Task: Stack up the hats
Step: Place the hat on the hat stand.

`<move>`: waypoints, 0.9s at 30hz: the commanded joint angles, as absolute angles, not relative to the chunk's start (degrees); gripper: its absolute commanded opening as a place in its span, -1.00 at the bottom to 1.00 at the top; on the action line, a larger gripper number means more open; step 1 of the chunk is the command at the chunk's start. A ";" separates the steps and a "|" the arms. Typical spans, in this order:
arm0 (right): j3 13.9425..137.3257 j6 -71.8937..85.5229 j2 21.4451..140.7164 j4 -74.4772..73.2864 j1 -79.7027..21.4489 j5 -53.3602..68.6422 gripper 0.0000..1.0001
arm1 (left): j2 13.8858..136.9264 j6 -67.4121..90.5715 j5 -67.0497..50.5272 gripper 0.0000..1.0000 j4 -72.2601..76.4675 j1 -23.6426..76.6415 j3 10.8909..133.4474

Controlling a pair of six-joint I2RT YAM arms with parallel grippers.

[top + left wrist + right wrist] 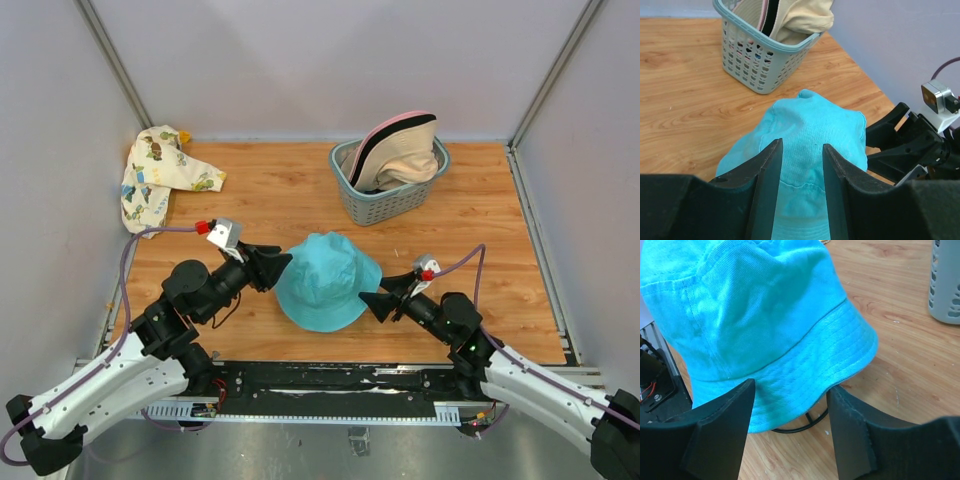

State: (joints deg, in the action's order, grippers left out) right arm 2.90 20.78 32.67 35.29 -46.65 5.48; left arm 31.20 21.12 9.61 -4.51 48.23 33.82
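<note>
Nearest you, your right hand (790, 390) is standing with its fingers spread wide and holding nothing. The brim of the teal hat (325, 280) is just past its tips. Your left hand (802, 145) is reaching in from the other side, fingers partly apart with teal cloth showing in the gap. I cannot tell whether it is pinching that cloth. The hat is crown-up in the air above the wooden table (270, 190) between both hands. Its cotton is sagging softly, and the stitched brim is flopping. Farther back, the slatted plastic basket (385, 205) is holding more hats (400, 150), cream and black-and-pink, standing on edge. A printed cream piece (155, 175), possibly another hat, is lying crumpled at the far left.
</note>
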 commanded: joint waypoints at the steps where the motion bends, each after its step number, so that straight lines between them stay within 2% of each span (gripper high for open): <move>1: 3.83 21.15 29.57 30.64 -47.08 3.01 0.24 | 31.11 22.12 12.29 -0.14 -3.26 48.52 32.82; 5: 2.99 21.90 25.37 27.43 -47.10 2.21 0.35 | 31.55 22.27 11.94 -0.14 -2.11 48.52 31.97; 19: 2.41 23.36 7.25 7.92 -47.11 -4.81 0.36 | 33.66 21.05 11.93 -0.13 -0.46 48.49 32.32; 27: 2.45 23.04 4.99 -0.53 -50.41 -10.85 0.23 | 32.71 20.58 13.78 -0.14 -0.66 48.49 33.64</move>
State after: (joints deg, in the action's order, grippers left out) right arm 2.83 22.76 5.39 4.75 -47.13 -5.41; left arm 33.85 21.45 11.88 -2.63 48.25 32.12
